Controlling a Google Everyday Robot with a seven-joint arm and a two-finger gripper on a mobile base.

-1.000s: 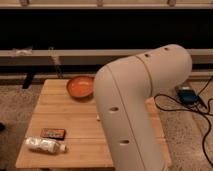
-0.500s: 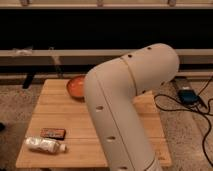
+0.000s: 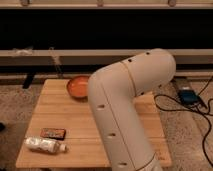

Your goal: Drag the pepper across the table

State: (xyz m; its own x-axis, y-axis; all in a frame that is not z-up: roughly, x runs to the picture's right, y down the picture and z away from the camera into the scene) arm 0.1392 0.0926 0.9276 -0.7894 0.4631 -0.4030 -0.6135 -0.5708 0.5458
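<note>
My arm (image 3: pixel 120 100) looms just right of the orange bowl (image 3: pixel 77 88) on the table (image 3: pixel 52 112); gripper and pepper sit hidden behind it; bearing and grip I cannot tell.

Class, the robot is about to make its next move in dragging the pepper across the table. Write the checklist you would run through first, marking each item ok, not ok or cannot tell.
1. Pepper located: not ok. No pepper shows; the arm covers much of the table.
2. Tool located: cannot tell. The tool is not in view.
3. Orange bowl accounted for: ok. It sits at the table's far edge, partly behind the arm.
4. Brown packet and white container accounted for: ok. Both lie near the front corner at picture left.
5. Drag path free: cannot tell. The arm hides it.
</note>
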